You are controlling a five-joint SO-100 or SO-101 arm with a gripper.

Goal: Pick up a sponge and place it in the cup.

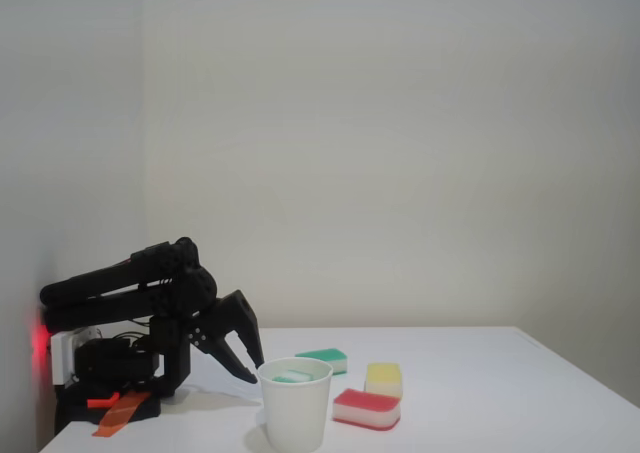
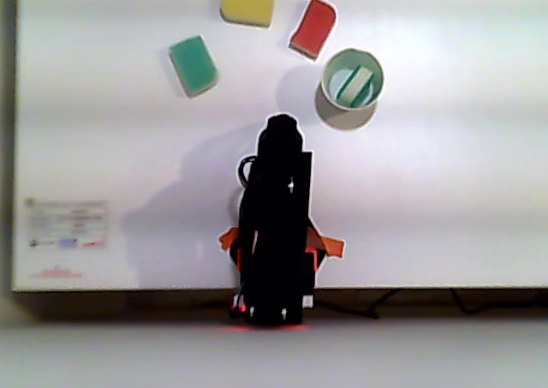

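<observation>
While tool (image 1: 250, 371) grip state unclear, white table (image 1: 480, 393), plain pale wall (image 1: 400, 123), sponge (image 2: 354, 86) inside cup (image 2: 329, 112).

Green sponge (image 2: 353, 86) on edge — inside cup (image 2: 330, 114).

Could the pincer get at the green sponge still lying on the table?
Probably yes: the green sponge lies flat with bare table around it, apart from the yellow sponge; the cup stands off to the other side.

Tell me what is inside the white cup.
A green sponge with a pale layer stands on edge inside the cup, seen from above. In the fixed view its top shows at the rim; the cup wall hides the rest.
</observation>
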